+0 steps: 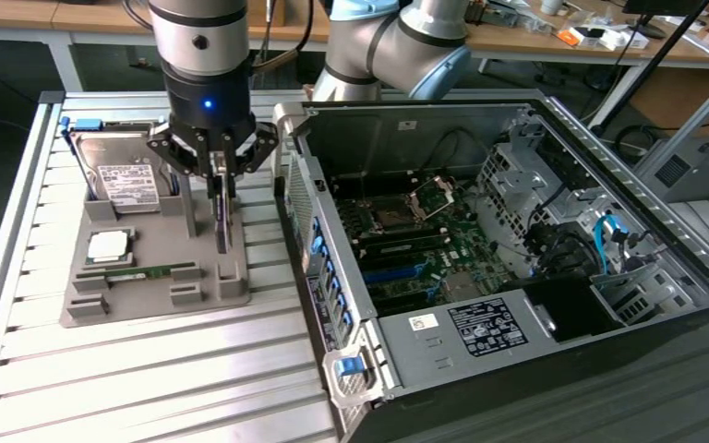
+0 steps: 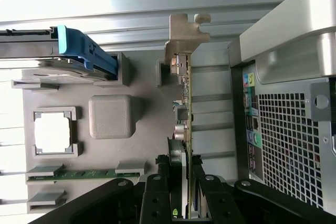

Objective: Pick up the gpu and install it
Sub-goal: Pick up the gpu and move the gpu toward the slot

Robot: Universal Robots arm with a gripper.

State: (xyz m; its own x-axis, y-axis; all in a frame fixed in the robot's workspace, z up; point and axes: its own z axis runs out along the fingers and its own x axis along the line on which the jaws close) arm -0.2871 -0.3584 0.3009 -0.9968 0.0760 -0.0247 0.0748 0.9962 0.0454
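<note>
Pick-up stage: the gripper [image 1: 217, 173] looks clamped on the gpu [image 1: 222, 226], standing on edge in its tray [image 1: 133, 297] slot, so freeing it wants a straight, untilted pull.

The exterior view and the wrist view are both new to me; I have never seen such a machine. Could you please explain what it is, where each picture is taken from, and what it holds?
The machine is a robot arm. The exterior view comes from a camera standing off the arm. The wrist view comes from a camera on its wrist, looking along the end effector. On the slatted table lies a grey holder with a hard drive, a processor chip and a memory stick. On the exterior view's right stands an open computer case. The end effector is closed on the gpu, a thin card standing on its edge at the holder.
</note>
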